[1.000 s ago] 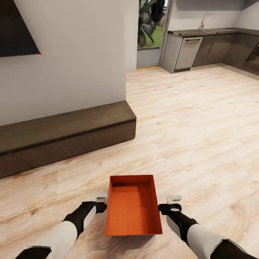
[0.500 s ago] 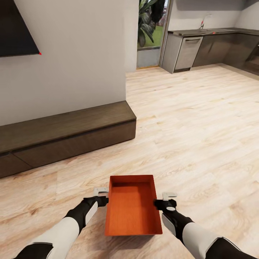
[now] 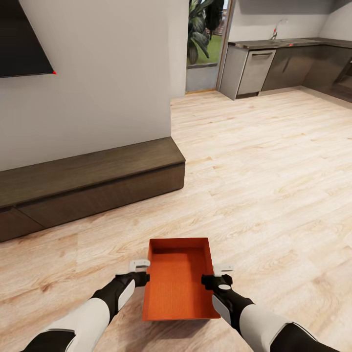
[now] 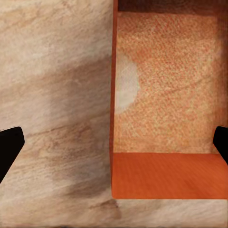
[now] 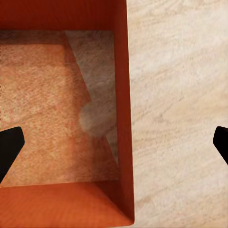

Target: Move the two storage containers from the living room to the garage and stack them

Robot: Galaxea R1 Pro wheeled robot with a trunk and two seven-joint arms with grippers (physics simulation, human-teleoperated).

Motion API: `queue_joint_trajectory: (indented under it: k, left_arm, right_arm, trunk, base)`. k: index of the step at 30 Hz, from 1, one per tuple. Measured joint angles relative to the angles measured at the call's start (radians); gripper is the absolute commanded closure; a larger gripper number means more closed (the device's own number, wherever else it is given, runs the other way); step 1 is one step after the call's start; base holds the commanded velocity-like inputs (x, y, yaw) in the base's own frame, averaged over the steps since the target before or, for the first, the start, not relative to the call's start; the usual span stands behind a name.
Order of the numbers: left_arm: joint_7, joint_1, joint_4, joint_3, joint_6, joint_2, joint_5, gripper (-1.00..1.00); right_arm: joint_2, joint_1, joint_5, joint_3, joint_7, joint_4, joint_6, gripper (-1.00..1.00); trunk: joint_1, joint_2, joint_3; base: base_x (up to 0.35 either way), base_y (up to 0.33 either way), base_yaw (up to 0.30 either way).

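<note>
One orange-red storage container (image 3: pixel 179 278) is sitting on the light wood-plank floor (image 3: pixel 274 186) of the living room, out in front of the low dark cabinet (image 3: pixel 88 183) and with one short end facing it. The left gripper (image 3: pixel 140 272) is hovering at one long wall of the container and the right gripper (image 3: pixel 218 275) at the opposite long wall, each with its jaws spread wide and nothing clamped between them. In each wrist view the dark fingertips are sitting at the far edges, with a container wall (image 4: pixel 114 95) running between them, so each gripper is straddling a wall without holding it. Whether any finger is touching the plastic I cannot tell. The risk, as I judge it, is uneven closing: if one gripper is pinching before the other, the light bin may be skidding along the floor or twisting, and a shallow bite on the thin wall could be letting it slip and tip once lifted.
</note>
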Motion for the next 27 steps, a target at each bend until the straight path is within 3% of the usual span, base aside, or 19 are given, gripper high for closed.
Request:
queue_joint_trajectory:
  k: [9, 27]
  left_arm:
    - [0.000, 0.000, 0.011, 0.000, -0.033, 0.001, -0.001, -1.00]
    - [0.002, 0.000, 0.010, 0.000, -0.035, -0.005, -0.001, -1.00]
  right_arm:
    - [-0.002, 0.000, 0.000, 0.000, 0.000, 0.000, 0.000, -1.00]
    - [-0.005, 0.001, 0.000, 0.000, 0.001, 0.000, 0.000, -1.00]
  trunk:
    - [0.000, 0.000, 0.000]
    - [0.004, -0.007, -0.003]
  base:
    - [0.000, 0.000, 0.000]
    - [0.000, 0.000, 0.000]
